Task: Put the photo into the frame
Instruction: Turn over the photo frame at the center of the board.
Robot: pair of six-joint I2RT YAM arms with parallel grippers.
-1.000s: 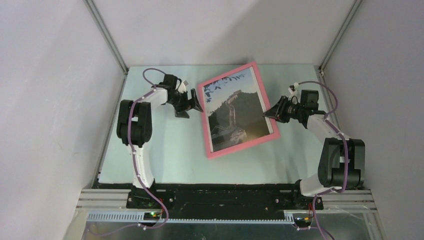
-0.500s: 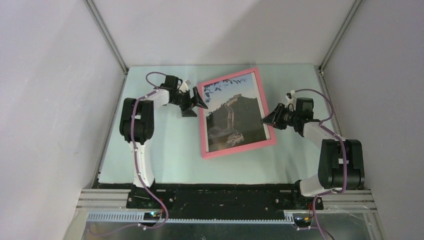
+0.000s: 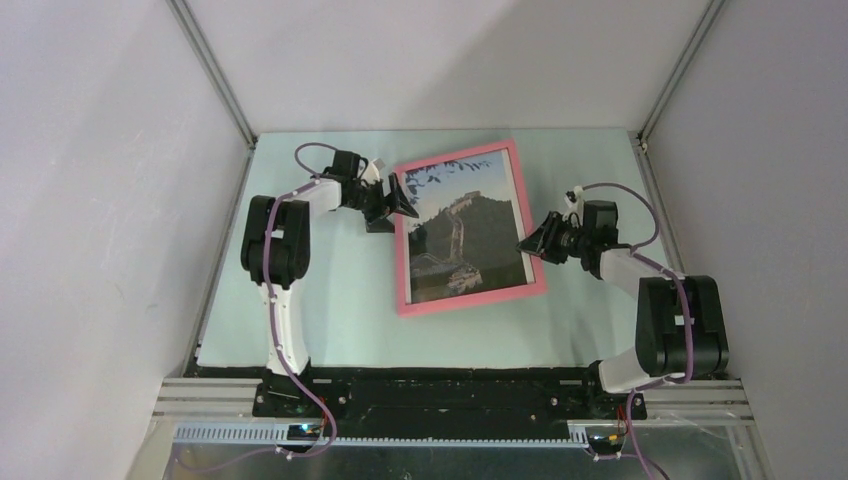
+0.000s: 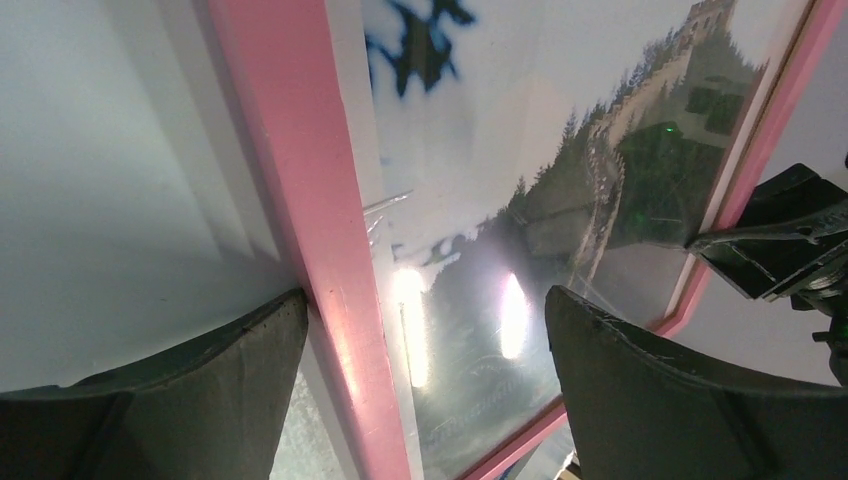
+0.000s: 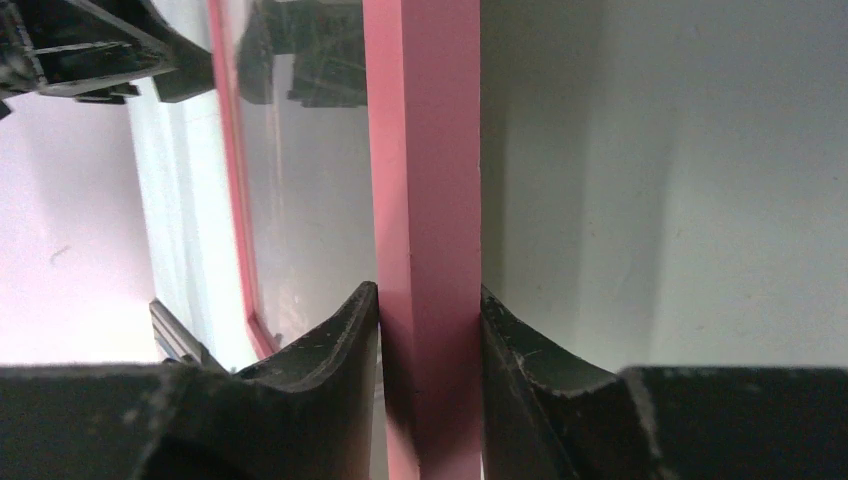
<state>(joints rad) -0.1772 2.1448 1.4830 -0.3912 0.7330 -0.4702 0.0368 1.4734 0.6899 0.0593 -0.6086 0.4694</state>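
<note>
Although the table carries nothing else in view, the salmon-pink frame lies across its middle, tilted a little, with the photo already showing inside the 4 rails under the clear pane, so the insertion itself looks done. What seems left is to settle the frame and let go; whether its back is closed cannot be told. The right gripper pinches the frame's right rail between both fingers. The left gripper stands spread wide astride the left rail, 1 finger against the outer edge, the other over the pane, gripping nothing. Compared with 1 second earlier, the frame has swung squarer to the table and shifted leftward, and the left gripper, then apart from it, has reached the rail
</note>
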